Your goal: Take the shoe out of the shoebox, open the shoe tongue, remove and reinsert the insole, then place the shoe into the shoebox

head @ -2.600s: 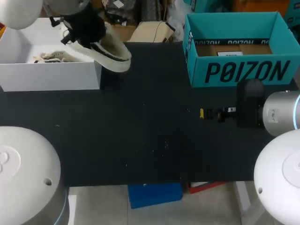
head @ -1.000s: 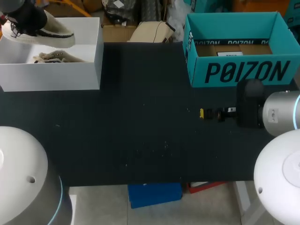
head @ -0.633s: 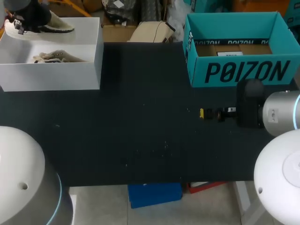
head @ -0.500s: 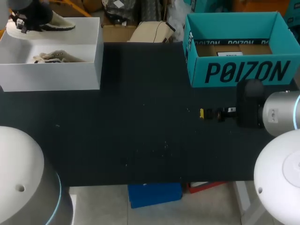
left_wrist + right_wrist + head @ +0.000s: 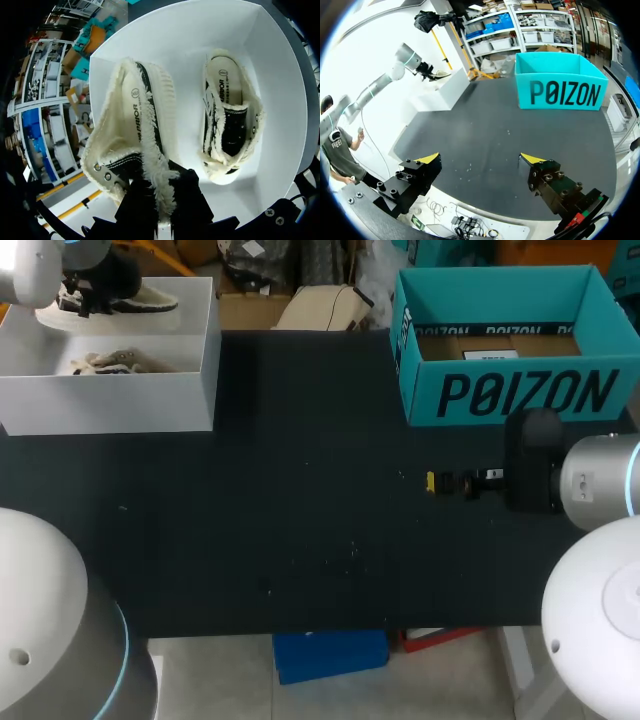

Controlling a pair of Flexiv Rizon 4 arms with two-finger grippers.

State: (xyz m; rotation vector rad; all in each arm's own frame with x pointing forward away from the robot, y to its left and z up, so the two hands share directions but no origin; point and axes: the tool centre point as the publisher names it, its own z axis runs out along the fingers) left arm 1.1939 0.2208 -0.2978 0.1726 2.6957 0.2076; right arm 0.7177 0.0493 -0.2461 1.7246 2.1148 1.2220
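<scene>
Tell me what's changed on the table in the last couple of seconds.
The left tool, still clamped on the shoe, carried it from above the table by the white shoebox back over the box. It now holds the shoe above the inside, beside the second shoe. Nothing was let go. The right tool stayed open over the table, and the teal box did not move.

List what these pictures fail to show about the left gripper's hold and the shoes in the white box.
- Left wrist view: the left gripper has its tips buried in the frayed collar of the held shoe.
- Head view: that gripper is only a dark mass.
- Head view: the second shoe sits partly behind the box's front wall.
</scene>
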